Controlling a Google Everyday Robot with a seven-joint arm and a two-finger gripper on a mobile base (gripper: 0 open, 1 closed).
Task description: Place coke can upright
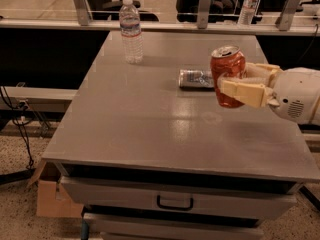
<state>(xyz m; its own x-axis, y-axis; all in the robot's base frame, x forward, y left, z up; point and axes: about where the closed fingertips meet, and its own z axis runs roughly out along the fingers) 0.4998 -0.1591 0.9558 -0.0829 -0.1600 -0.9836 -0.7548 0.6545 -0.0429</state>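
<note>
2 cream fingers (245, 91) of the gripper (231, 81) are pinching the coke can (227, 63) around its middle, 1 finger crossing the can's near side and the other sitting behind it. The gripper is reaching in from the right edge of the view, over the right part of the grey table (150, 134). The coke can is standing nearly upright in that grip, its silver top showing and leaning slightly. Its base is clear of the tabletop. Just behind and to the left of it, 1 silver can (195, 78) is lying on its side on the table. 1 clear water bottle (131, 31) is standing upright near the far left corner, well apart from both cans.
</note>
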